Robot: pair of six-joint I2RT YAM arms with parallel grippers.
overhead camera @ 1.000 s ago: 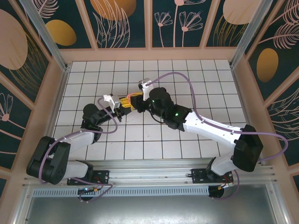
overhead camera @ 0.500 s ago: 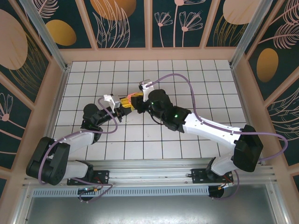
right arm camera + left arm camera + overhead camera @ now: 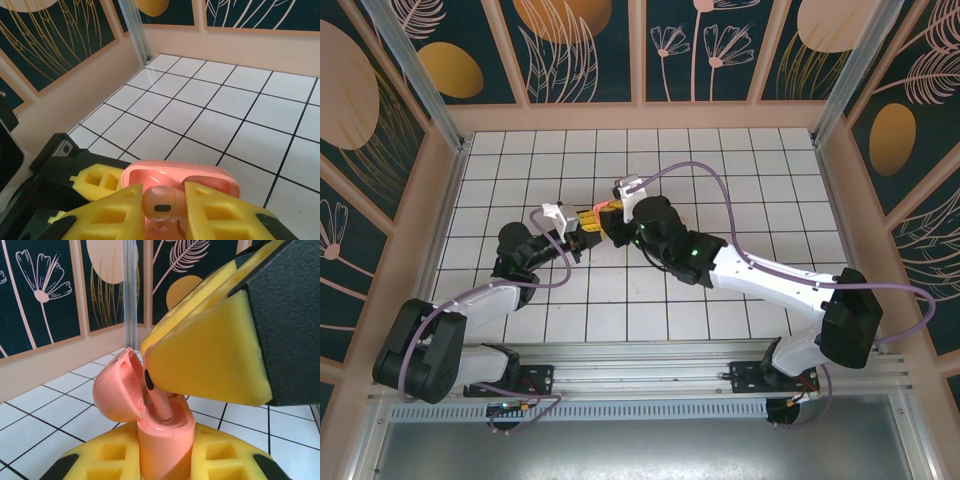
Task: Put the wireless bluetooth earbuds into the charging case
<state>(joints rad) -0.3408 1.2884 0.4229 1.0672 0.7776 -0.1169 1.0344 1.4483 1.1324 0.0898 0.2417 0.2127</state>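
the earbud (image 3: 159, 401) stands with its long axis close to upright, leaning a little. its stem points down into the open mouth of the charging case (image 3: 165, 445), and its rounded head sits up top between the right gripper's pads. the lower end of the stem is hidden behind the case's rim, so how deep it sits cannot be told. the charging case is upright too, with its opening facing up and its lid (image 3: 117, 390) swung back on the hinge, to the left in the left wrist view. the right gripper (image 3: 160, 212) has its jaws drawn in to a narrow gap, with the yellow pads (image 3: 107, 215) pinching the earbud's head from both sides. in its own camera the head shows a dark oval spot facing the lens, with the pink case just behind it. the left gripper (image 3: 162, 462) is closed about the lower body of the case, one yellow pad on each side, holding it clear above the tiled table (image 3: 740, 170). from above, the two grippers meet tip to tip a little left of the table's middle, with the pink case between them.
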